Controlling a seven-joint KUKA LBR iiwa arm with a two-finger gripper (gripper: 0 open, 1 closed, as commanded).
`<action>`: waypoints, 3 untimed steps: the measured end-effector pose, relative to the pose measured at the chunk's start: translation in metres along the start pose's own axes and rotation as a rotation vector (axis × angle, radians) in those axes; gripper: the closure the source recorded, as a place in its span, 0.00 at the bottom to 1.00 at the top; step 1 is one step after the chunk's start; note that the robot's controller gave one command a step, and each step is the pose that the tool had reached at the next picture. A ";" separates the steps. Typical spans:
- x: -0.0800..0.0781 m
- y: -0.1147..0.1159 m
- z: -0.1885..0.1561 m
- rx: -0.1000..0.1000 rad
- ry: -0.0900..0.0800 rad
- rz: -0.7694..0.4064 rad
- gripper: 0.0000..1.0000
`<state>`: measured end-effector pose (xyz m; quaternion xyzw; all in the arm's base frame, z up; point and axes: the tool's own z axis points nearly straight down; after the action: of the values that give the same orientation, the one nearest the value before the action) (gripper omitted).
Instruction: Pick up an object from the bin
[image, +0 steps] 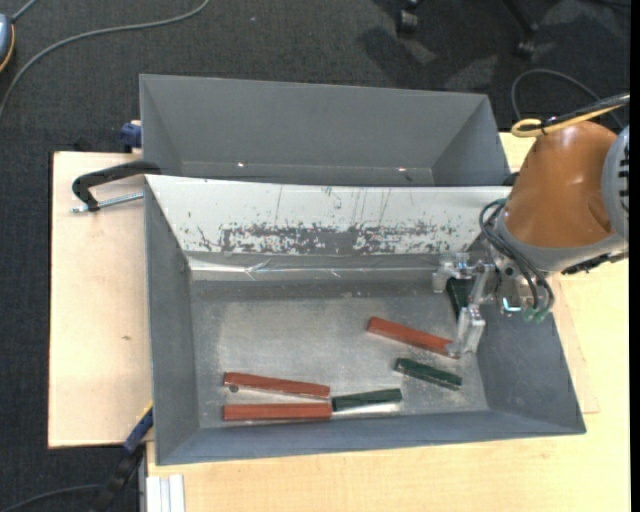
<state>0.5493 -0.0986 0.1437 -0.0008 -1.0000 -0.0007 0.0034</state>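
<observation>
Gripper (466, 338) sits low at the slanted red-brown flat bar's (405, 333) right end; its grip state cannot be told, and nothing is lifted yet.

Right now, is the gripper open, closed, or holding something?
Gripper: cannot be told; it is at the right end of the slanted red-brown stick.
</observation>
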 end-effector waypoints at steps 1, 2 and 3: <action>0.015 0.037 0.076 -0.001 0.000 -0.132 0.00; 0.012 0.035 0.071 0.002 -0.010 -0.131 1.00; 0.010 0.041 -0.043 0.003 -0.022 -0.119 1.00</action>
<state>0.5394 -0.0578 0.1872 0.0585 -0.9983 0.0008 -0.0074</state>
